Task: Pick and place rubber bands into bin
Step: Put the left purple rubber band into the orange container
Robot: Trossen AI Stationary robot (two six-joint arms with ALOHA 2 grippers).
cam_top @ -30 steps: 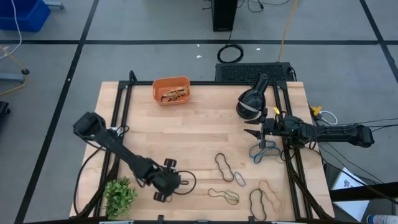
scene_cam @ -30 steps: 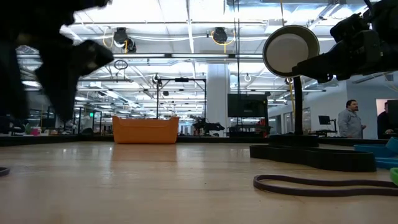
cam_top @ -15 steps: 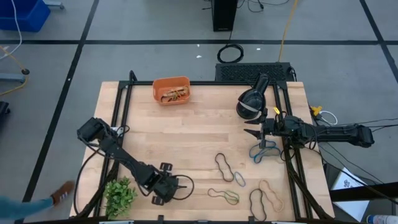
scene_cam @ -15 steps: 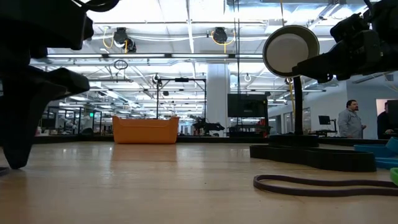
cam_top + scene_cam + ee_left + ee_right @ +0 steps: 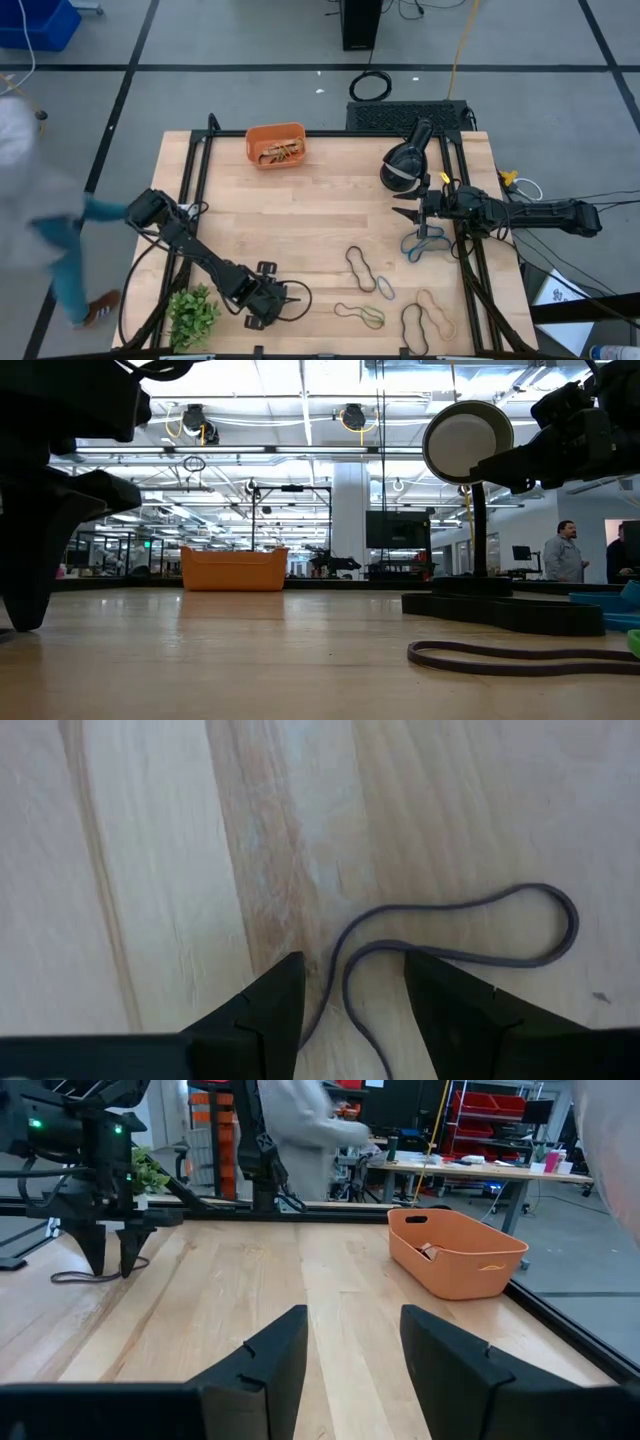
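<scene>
The orange bin (image 5: 275, 146) stands at the table's far edge with a few bands inside; it also shows in the low view (image 5: 233, 569) and the right wrist view (image 5: 455, 1256). My left gripper (image 5: 264, 301) is open, low at the near left. Its fingers stand on either side of a black rubber band (image 5: 450, 925) that lies flat on the wood, also seen in the high view (image 5: 297, 296). More bands lie near right: black (image 5: 360, 268), green (image 5: 361, 316), tan (image 5: 436, 311) and blue (image 5: 424, 241). My right gripper (image 5: 398, 212) is open and empty at the right, above the table.
A black desk lamp on a stand is at the far right, just beyond my right gripper. A small green plant (image 5: 192, 315) sits at the near left corner beside my left arm. A person moves on the floor left of the table (image 5: 50, 250).
My left gripper has come down from above the table until its fingertips are at the wood, astride the black band, and has shifted slightly toward the near left. A person has walked in on the floor at the left.
</scene>
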